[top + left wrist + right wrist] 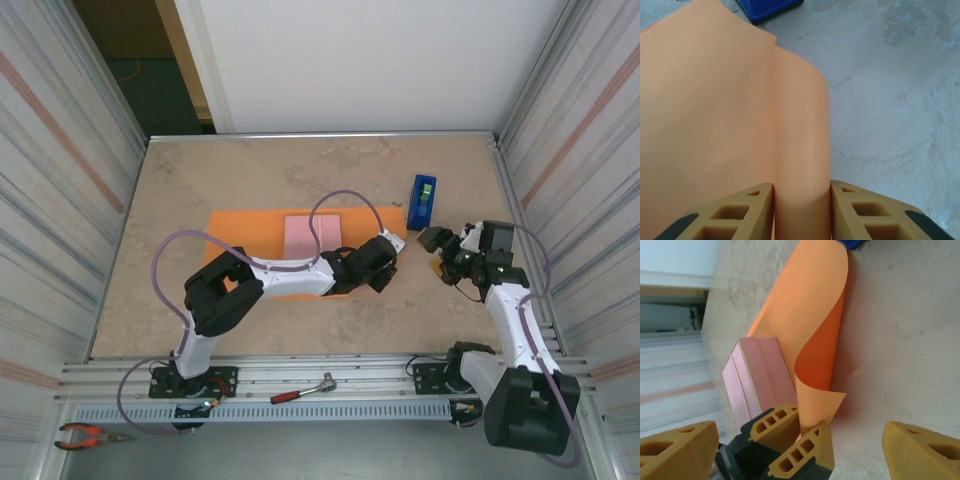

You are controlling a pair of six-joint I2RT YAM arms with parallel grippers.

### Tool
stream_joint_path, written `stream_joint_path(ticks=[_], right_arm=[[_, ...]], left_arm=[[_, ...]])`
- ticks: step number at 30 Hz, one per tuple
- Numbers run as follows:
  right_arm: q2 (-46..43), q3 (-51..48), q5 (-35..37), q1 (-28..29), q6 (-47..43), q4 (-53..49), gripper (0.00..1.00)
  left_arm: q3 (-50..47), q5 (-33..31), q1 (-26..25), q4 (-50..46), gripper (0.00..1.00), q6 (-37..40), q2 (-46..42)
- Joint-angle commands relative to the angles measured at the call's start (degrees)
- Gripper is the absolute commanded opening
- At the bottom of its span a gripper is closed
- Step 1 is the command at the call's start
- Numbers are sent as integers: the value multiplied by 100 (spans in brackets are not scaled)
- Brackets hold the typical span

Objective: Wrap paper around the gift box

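The orange paper [245, 232] lies flat in the middle of the table with the pink gift box [310, 240] on top of it. My left gripper [386, 262] is at the sheet's right edge and is shut on a lifted, curled part of the paper [740, 110]. In the right wrist view that corner [820, 405] curls up from between the left gripper's fingers [785, 422], beside the gift box [760, 377]. My right gripper [437, 252] hovers just right of the sheet, jaws open with nothing between them. Its own fingers [682, 450] flank the pinched corner.
A blue tape dispenser [421, 202] stands beyond the paper's right end, close to both grippers. A red-handled tool [303, 390] and pliers [90, 436] lie on the front rail. Metal walls close in both sides.
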Motion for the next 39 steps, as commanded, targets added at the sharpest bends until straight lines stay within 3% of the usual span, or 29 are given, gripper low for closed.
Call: stream_joint_path(ticks=[1,18,24,30,39], right_arm=[[355,-101,-600,19,178,842,81],[2115,66,-428,837,404,2283,70],[2530,148,-578,898,397,2586,68],[2551,97,-627,900,379,2576,65],[2170,-145,-469,888,220,2196,58]], left_arm=[[-119,-146,-2,147,34,32,-262],[-120,-149,2,201,35,44,-241],[-135,-131,0,153,45,65,-322],[-332,-182,5,157,54,67,-595],[-778,-351,44,181,58,61,-1348]])
